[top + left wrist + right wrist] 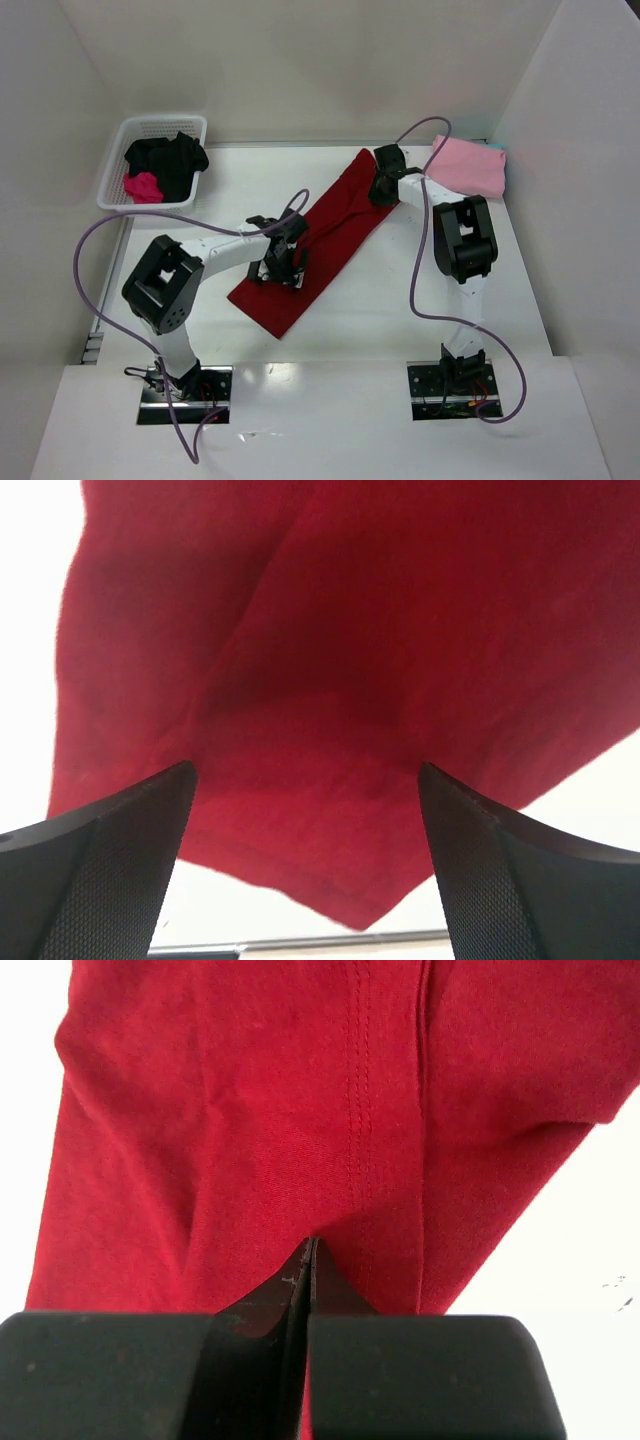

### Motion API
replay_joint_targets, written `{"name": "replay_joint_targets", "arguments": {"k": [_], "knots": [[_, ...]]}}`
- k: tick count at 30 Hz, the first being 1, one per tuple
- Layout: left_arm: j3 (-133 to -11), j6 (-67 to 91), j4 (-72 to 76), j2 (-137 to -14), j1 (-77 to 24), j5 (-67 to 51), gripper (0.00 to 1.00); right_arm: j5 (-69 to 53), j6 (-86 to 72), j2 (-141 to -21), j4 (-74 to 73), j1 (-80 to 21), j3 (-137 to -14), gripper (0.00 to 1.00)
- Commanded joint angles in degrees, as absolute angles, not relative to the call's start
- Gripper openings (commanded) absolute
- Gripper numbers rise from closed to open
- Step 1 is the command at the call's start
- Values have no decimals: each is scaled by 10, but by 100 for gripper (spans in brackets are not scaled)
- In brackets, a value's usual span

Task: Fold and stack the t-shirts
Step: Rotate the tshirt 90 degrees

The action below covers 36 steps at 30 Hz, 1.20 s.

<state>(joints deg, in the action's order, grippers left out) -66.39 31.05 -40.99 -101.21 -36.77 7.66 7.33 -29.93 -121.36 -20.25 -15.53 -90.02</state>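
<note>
A dark red t-shirt (325, 235) lies as a long diagonal strip across the middle of the table. My left gripper (283, 262) hovers open over its lower half. In the left wrist view the left gripper (305, 770) has its fingers wide apart, with the red cloth (330, 680) and a corner of it between them. My right gripper (385, 188) is at the shirt's upper end. In the right wrist view the right gripper (311, 1242) is shut with its tips pinched into the red cloth (300, 1110). A light pink t-shirt (468, 165) lies folded at the back right.
A white basket (118, 140) at the back left holds a black t-shirt (170, 160) and a magenta one (143, 186). White walls close in the table on three sides. Purple cables loop off both arms.
</note>
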Motion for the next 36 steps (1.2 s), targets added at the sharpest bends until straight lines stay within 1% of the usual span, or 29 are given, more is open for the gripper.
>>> {"name": "replay_joint_targets", "arguments": {"k": [1,7,13,16,23,29,36], "knots": [[-668,329,-372,-1026,-364,57,99,86,-296,-1213,-183,-159,-900,0],[-657,299,-367,-1068,-364,9,99,86,-301,-1267,-195,-159,-939,0],[-640,284,-367,-1078,-364,-43,99,86,-301,-1325,-219,-159,-1015,0],[-640,270,-372,-1090,-381,-67,99,81,-296,-1361,-231,-159,-1060,0],[-692,248,-372,-1123,-430,-127,99,60,-291,-1434,-249,-159,-1176,0],[-724,243,-366,-1154,-471,-147,99,33,-273,-1494,-260,-170,-1279,0],[-741,272,-348,-1159,-497,-163,99,-12,-259,-1511,-257,-180,-1313,0]]}}
